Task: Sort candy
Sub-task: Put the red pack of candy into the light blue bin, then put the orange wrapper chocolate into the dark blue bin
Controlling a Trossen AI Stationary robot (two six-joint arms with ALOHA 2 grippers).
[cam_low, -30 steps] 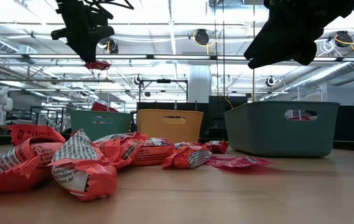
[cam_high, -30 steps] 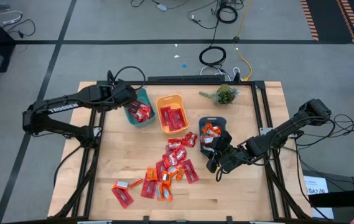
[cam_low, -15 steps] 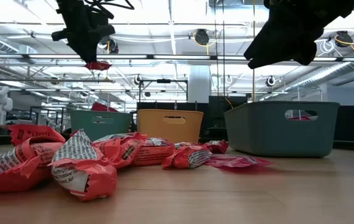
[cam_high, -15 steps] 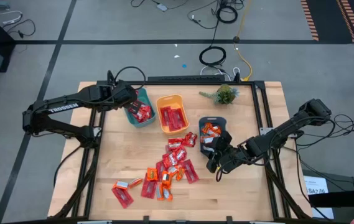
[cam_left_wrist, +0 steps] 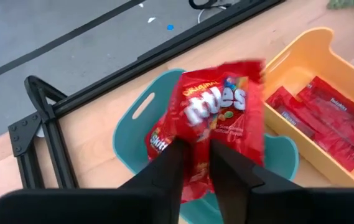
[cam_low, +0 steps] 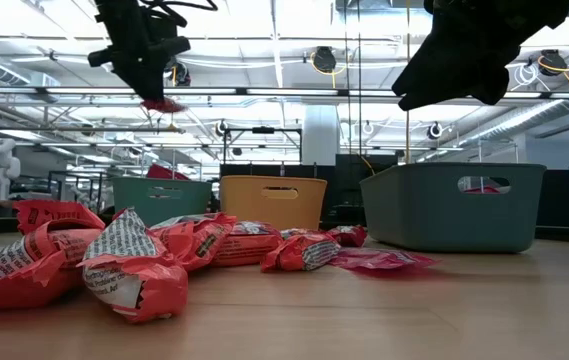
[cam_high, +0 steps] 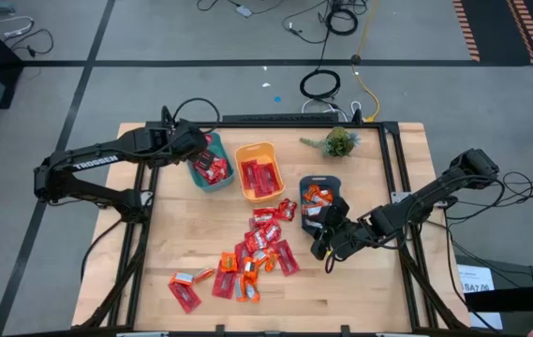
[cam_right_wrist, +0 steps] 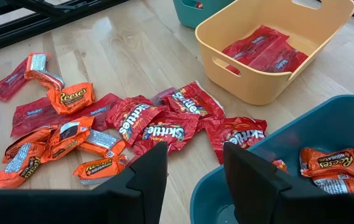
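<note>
While over teal bin [cam_left_wrist: 133, 134] | left gripper [cam_left_wrist: 195, 163] pinches red candy [cam_left_wrist: 220, 118]

A pale wooden tabletop [cam_high: 200, 257] edged by a black metal frame [cam_high: 392, 159] stands on a grey floor [cam_high: 154, 33] crossed by dark lines. Coiled black cables [cam_high: 320, 84] and a yellow cable [cam_high: 367, 89] lie on the floor beyond the table's far edge, with a strip of orange-and-black hazard tape [cam_high: 528, 28] toward the far right corner. A small green plant [cam_high: 338, 142] sits near the tabletop's far edge. Seen level from the tabletop, the hall behind has an open ceiling of pipes and beams [cam_low: 284, 95] lit by bright overhead lamps, a broad white column [cam_low: 319, 135] at centre, and a white figure [cam_low: 1, 165] standing at far left.
</note>
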